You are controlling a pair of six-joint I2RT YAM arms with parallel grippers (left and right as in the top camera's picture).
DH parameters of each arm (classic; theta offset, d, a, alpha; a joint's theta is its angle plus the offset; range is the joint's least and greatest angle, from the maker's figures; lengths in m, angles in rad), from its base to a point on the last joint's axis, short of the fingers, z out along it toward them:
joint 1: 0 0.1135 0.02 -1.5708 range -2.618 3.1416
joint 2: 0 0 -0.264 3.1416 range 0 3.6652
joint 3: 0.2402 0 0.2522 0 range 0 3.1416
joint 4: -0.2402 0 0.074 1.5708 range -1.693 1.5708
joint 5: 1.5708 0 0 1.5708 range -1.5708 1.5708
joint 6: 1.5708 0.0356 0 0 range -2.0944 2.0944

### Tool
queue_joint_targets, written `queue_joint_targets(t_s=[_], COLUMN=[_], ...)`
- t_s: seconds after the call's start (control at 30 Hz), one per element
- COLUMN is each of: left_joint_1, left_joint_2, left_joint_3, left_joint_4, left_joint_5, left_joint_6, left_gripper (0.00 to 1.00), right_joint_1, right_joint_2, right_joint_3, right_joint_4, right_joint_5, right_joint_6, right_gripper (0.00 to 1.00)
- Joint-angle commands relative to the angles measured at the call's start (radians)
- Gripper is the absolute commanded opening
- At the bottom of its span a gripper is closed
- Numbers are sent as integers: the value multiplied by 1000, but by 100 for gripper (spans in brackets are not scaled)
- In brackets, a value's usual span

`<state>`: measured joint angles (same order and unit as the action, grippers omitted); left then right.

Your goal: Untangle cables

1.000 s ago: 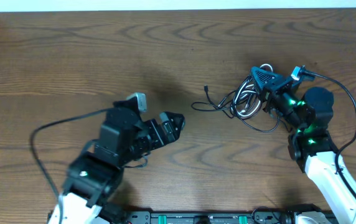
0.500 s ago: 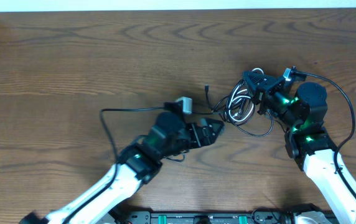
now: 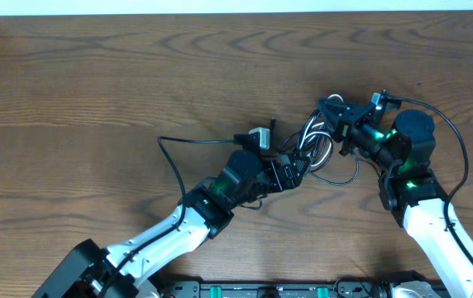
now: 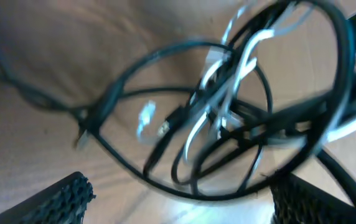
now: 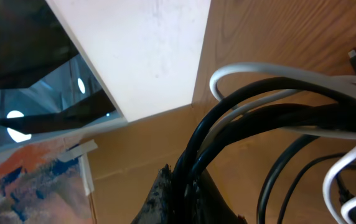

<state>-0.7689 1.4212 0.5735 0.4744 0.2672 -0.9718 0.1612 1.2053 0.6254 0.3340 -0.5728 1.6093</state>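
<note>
A tangle of thin black and white cables (image 3: 321,145) hangs over the wooden table right of centre. My right gripper (image 3: 333,112) is shut on black strands of the bundle at its upper right; in the right wrist view the strands (image 5: 228,134) run between the closed fingers (image 5: 187,193). My left gripper (image 3: 296,168) is open at the tangle's lower left edge. In the left wrist view the looping cables (image 4: 228,112) fill the frame, blurred, above the space between my two spread fingers (image 4: 178,208).
A loose plug end (image 3: 274,119) pokes out at the tangle's upper left. The left arm's own black cable (image 3: 188,141) loops over the table to the left. A white wall edge (image 3: 236,7) runs along the far side.
My left arm has moved right and down until its open gripper reached the tangle. My right gripper has shifted slightly left with the bundle held.
</note>
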Motion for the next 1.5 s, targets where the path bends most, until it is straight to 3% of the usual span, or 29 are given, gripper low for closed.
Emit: queue_joint_targets(t_s=[0.0, 0.13, 0.23, 0.47, 0.57, 0.67, 0.7, 0.9, 1.03, 1.3, 1.4, 1.47], left_joint_1=[-4, -13, -28, -58, -57, -57, -56, -56, -47, 100, 174, 219], left_joint_2=[21, 38, 64, 109, 109, 109, 109, 108, 97, 38, 34, 34], left_joint_3=[3, 3, 3, 3, 3, 3, 3, 3, 3, 3, 3, 3], left_joint_4=[36, 72, 85, 93, 109, 111, 111, 102, 27, -111, -111, -121], left_joint_5=[-83, -124, -130, -130, -132, -156, -165, -171, -167, 68, 210, 304], left_joint_6=[9, 18, 17, 16, 16, 16, 16, 17, 17, 46, 85, 121], left_gripper=[92, 88, 73, 51, 37, 11, 8, 8, 8, 8, 7, 8], right_joint_1=[11, 11, 12, 31, 40, 50, 50, 50, 49, 50, 50, 50], right_joint_2=[-1, -1, -1, -1, -1, -1, -1, -1, -1, -1, -1, -1], right_joint_3=[28, 28, 28, 28, 28, 28, 28, 28, 28, 28, 28, 28], right_joint_4=[6, 7, 7, 21, 21, 21, 21, 21, 20, 15, -31, -106], right_joint_5=[-60, -92, -93, -101, -115, -119, -126, -128, -90, -53, -78, -69], right_joint_6=[30, 44, 51, 75, 81, 80, 80, 32, -89, -585, -700, -766], right_gripper=[2, 1, 2, 1, 2, 2, 2, 3, 8, 48, 69, 75])
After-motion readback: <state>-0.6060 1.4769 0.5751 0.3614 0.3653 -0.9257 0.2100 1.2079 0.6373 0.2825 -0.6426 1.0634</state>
